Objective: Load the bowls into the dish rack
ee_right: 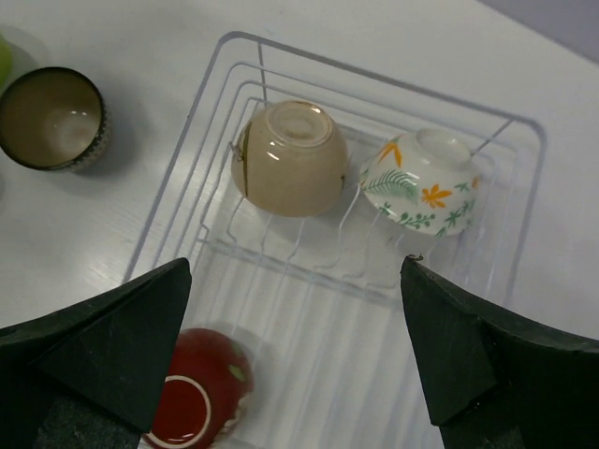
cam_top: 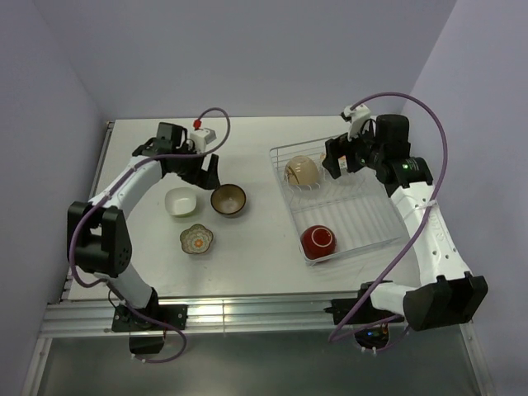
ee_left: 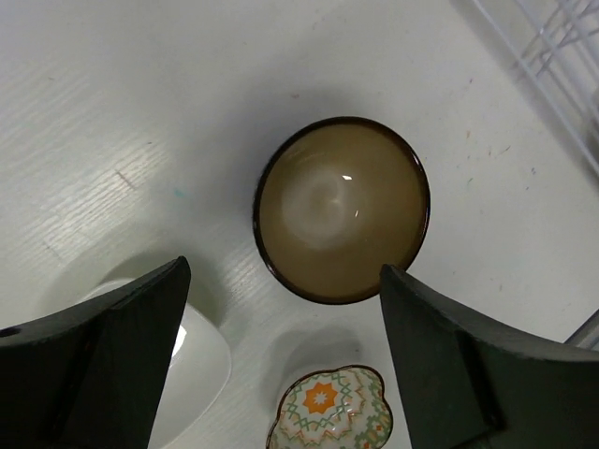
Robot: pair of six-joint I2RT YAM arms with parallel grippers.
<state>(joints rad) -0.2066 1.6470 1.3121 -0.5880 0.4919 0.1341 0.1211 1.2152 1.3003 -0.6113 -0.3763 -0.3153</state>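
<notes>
The dark brown bowl [cam_top: 228,200] stands upright on the table, and the white squarish bowl [cam_top: 180,201] and the flower-shaped patterned bowl [cam_top: 197,239] stand near it. My left gripper [cam_top: 205,173] hovers open just behind them. In the left wrist view it [ee_left: 284,273] is above the brown bowl [ee_left: 342,208]. The white wire dish rack [cam_top: 363,223] holds a pale yellowish-tan bowl [ee_right: 290,157], a cream flowered bowl [ee_right: 423,182] and a red bowl [ee_right: 197,398], all upside down. My right gripper [ee_right: 295,267] is open and empty above the rack.
The white bowl [ee_left: 192,374] and the patterned bowl [ee_left: 332,412] lie between my left fingers in the left wrist view. The rack's corner [ee_left: 552,47] shows at the upper right there. Walls close the table at the back and both sides.
</notes>
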